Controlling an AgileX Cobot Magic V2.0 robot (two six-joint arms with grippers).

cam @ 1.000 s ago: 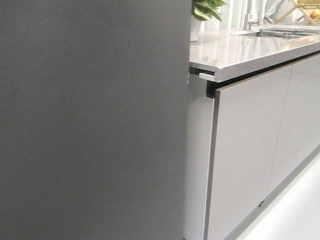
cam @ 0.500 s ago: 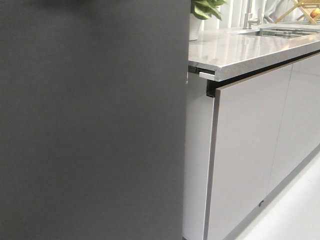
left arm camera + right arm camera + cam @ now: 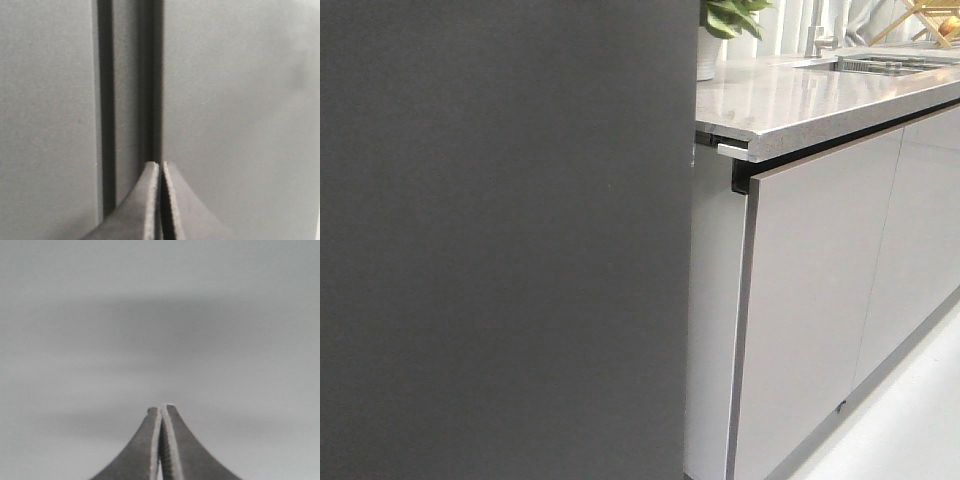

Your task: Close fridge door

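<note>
the fridge door fills the left of the front view, its matte dark grey face just beside the pale grey cabinet fronts under the speckled countertop. the left gripper has its fingers pressed together, holding nothing, tips at a dark vertical seam. the right gripper is likewise closed and empty, facing plain grey surface.
</note>
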